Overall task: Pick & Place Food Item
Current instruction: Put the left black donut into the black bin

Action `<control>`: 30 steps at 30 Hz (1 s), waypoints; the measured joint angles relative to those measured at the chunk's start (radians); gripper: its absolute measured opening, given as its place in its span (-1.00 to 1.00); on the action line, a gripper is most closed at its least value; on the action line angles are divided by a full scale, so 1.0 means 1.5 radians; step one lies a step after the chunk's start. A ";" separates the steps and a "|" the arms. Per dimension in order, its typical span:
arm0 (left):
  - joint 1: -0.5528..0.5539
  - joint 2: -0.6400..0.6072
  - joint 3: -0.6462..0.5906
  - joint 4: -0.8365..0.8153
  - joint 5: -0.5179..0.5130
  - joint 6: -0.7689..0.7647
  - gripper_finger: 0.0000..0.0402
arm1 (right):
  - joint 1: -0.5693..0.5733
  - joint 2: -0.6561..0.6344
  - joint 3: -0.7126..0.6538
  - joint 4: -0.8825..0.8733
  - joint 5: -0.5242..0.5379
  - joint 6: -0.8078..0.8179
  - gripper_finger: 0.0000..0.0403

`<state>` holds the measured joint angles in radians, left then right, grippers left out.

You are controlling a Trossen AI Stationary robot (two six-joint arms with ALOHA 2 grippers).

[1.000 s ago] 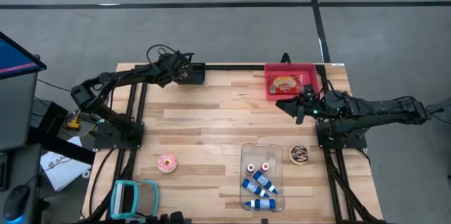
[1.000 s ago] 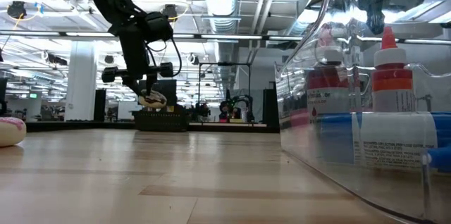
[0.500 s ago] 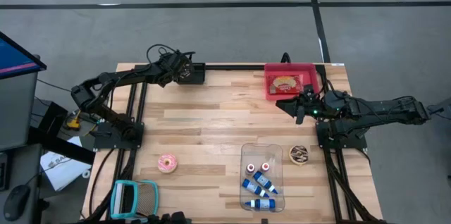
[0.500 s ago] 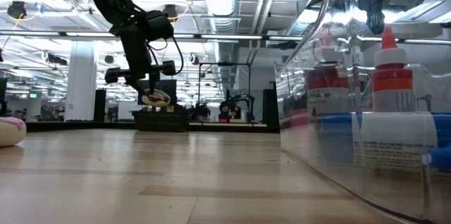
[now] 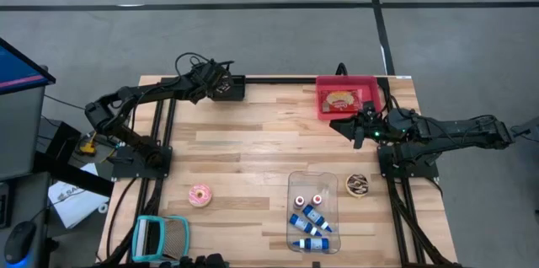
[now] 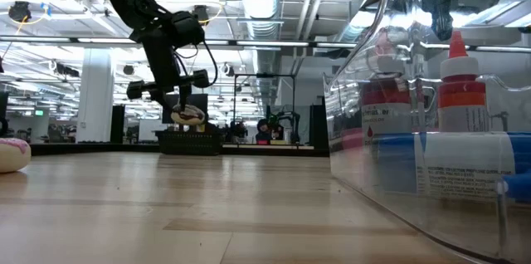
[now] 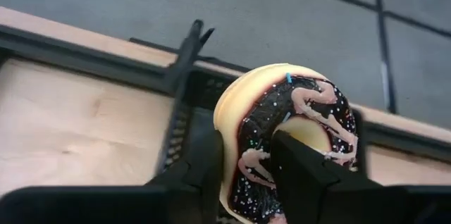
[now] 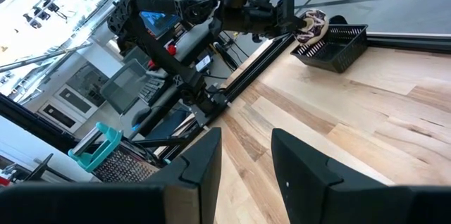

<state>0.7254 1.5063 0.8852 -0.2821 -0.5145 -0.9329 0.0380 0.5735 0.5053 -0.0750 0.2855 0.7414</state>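
Note:
A chocolate donut with pink drizzle (image 7: 282, 111) hangs in the air over a black basket (image 5: 232, 91) at the table's far left, with my left gripper (image 5: 217, 81) shut on it. The low view shows this donut (image 6: 188, 114) clear above the basket (image 6: 191, 141). My right gripper (image 5: 347, 125) stands open with nothing in it, just in front of a red bin (image 5: 364, 85) that holds a food item (image 5: 340, 99). A pink donut (image 5: 200, 195) and a second chocolate donut (image 5: 358, 185) lie flat on the table. My left gripper holds the donut by one side of its ring (image 7: 248, 155). One finger (image 7: 310, 175) stands over the hole and the other (image 7: 201, 175) at the outer rim. The fingers slant downward from the table's left. The donut stands on edge, lifted clear above the basket.
A clear container (image 5: 312, 211) with several small bottles sits near the front right. A teal tool (image 5: 160, 236) lies at the front left corner. Bare wood spreads across the table's middle (image 5: 269, 146).
My left gripper has tipped a little where it hangs, and the donut in it has swung slightly toward the table's right, still above the basket. The right arm has kept still.

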 joint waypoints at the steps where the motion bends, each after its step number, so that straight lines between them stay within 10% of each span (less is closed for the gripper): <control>1: 0.000 0.000 0.000 0.011 0.004 0.000 -0.51 | 0.000 0.000 0.000 0.000 0.000 0.000 -0.41; 15: -0.045 -0.008 0.000 0.159 0.115 -0.034 -0.83 | 0.000 0.000 0.000 0.005 0.000 0.000 -0.41; 30: -0.333 -0.135 0.001 0.268 0.111 -0.095 -0.86 | -0.001 0.063 0.000 0.140 0.002 0.035 -0.35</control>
<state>0.2251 1.3044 0.8864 0.1193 -0.3476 -1.0746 0.0372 0.6682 0.5052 0.1358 0.2892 0.7945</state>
